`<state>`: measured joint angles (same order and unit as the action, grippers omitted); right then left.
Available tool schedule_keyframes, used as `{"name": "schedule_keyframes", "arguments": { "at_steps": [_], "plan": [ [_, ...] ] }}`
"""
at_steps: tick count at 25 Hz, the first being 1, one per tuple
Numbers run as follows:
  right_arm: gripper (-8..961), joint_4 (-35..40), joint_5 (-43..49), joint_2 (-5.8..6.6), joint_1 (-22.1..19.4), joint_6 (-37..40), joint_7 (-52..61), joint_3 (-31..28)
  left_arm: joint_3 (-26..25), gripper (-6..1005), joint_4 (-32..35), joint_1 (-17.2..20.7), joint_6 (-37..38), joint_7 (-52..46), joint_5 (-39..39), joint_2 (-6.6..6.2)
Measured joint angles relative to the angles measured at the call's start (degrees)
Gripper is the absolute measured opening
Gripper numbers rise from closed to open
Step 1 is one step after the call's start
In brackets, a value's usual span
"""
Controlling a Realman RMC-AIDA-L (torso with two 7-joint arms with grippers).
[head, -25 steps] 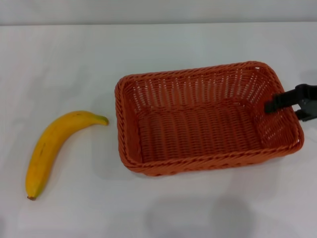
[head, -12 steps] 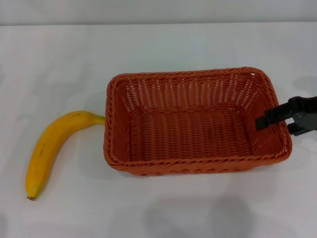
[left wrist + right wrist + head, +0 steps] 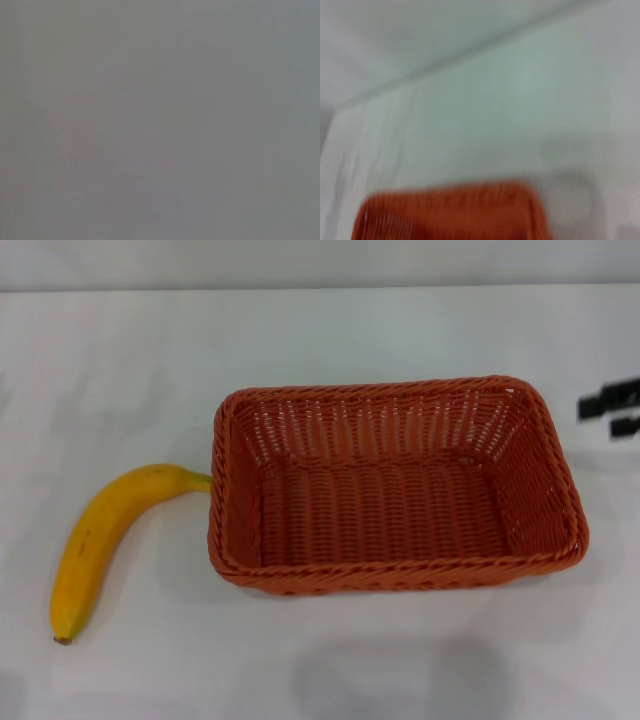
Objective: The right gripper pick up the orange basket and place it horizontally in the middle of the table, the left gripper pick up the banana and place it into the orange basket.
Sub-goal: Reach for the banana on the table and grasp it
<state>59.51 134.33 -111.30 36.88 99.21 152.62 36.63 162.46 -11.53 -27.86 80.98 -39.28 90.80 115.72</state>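
From my head camera I saw the orange basket (image 3: 398,487) sitting flat on the white surface (image 3: 300,340), its long side running across, near the middle and a little toward my right. The banana (image 3: 103,538) lay on the surface on my left, its stem tip touching or just beside the basket's left wall. The right claw (image 3: 610,406) hung at the right edge, apart from the basket, gripping nothing; its fingers showed parted. I could not see the left claw.
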Motion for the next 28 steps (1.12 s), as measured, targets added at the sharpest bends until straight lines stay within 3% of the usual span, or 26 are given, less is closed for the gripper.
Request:
{"name": "schedule_keyframes", "arguments": {
  "at_steps": [3, 6, 10, 13, 21, 24, 28],
  "plan": [
    [686, -0.11, -1.89, 0.21, -0.36, -3.27, -5.90, -5.16, 0.27, 859, -2.05, 0.42, 0.34, -3.78, -1.68, 0.21],
    [686, -0.35, -5.98, 0.23, -1.97, -7.47, -12.84, -8.38, 0.45, 859, -8.68, -0.43, 1.16, -13.98, -9.69, 0.35],
    [686, -0.92, -12.53, -0.05, -4.69, -14.36, -22.67, -9.17, 0.47, 859, -20.32, -3.72, 1.97, -29.94, -22.62, 0.37],
    [686, -2.04, -19.27, -1.02, -6.90, -20.16, -33.39, -9.23, 0.49, 858, -30.15, -7.57, 3.86, -44.19, -33.24, -0.27],
    [686, -6.30, -27.63, -1.71, -9.44, -26.98, -48.87, -9.28, 0.66, 858, -44.34, -17.14, 17.91, -68.26, -56.78, -6.65],
    [686, -7.04, -27.85, -1.73, -9.78, -28.39, -51.85, -9.34, 0.72, 858, -48.53, -22.74, 22.50, -73.12, -70.38, -8.81],
    [686, -7.54, -27.96, -1.75, -10.11, -29.59, -54.49, -9.35, 0.74, 858, -49.03, -30.16, 26.57, -74.48, -89.72, -11.39]
  ]
}}
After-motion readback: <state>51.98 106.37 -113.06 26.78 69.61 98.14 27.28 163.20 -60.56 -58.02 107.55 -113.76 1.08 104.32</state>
